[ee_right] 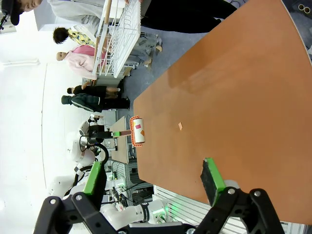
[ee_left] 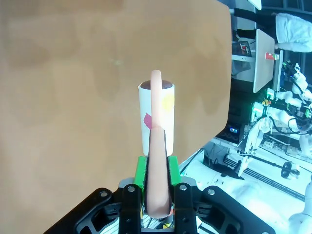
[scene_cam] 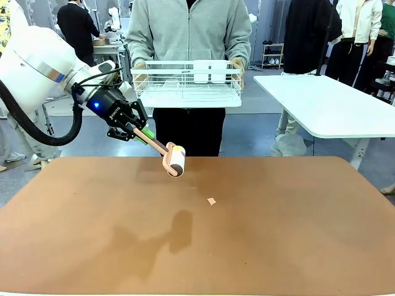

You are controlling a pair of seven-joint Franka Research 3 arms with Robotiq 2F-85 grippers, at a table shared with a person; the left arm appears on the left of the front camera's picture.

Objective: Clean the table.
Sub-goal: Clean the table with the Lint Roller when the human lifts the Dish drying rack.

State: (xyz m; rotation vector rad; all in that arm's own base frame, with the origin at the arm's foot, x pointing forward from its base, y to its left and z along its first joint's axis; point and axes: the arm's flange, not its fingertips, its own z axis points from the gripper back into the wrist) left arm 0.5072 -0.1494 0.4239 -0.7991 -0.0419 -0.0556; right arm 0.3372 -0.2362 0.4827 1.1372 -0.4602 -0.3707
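The reddish-brown table (scene_cam: 278, 234) spans the front view. My left gripper (scene_cam: 137, 131) is shut on the peach handle of a lint roller (scene_cam: 173, 160), which hangs in the air above the table's far middle part. In the left wrist view the lint roller (ee_left: 156, 117) rises straight between the green pads (ee_left: 140, 170), with the table (ee_left: 73, 97) beneath. A small scrap (scene_cam: 212, 201) lies on the table just right of the roller. My right gripper (ee_right: 153, 183) is open over the table (ee_right: 243, 97), with nothing between its fingers; the lint roller (ee_right: 138, 130) and scrap (ee_right: 180, 126) show farther off.
A person stands at the far side holding a white wire basket (scene_cam: 187, 83) in both hands above the table's far edge. A white-topped table (scene_cam: 333, 105) stands at the back right. Other people stand in the background.
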